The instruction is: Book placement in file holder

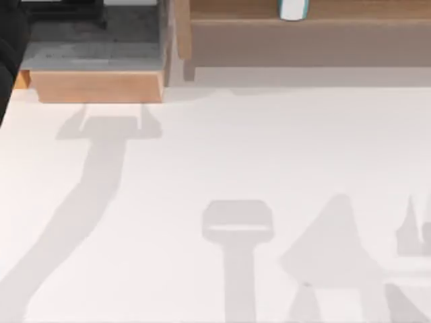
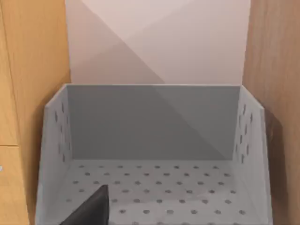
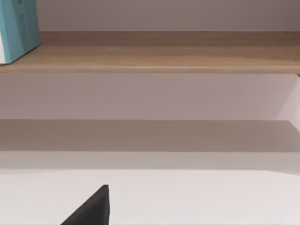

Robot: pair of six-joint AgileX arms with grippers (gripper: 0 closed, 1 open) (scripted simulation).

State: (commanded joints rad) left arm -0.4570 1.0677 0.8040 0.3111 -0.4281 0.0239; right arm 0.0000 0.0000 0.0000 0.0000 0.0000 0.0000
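White tabletop spreads wide and bare, crossed by grey arm shadows. One dark fingertip of the left gripper hangs over the file holder, above its perforated grey floor; whether that gripper is open or closed cannot be told. One dark fingertip of the right gripper sits low over the table, facing the long wooden shelf, its opening equally unreadable. From the file holder at the table's far left, the shelf runs rightward, and the book stands upright on it, well apart from the holder.
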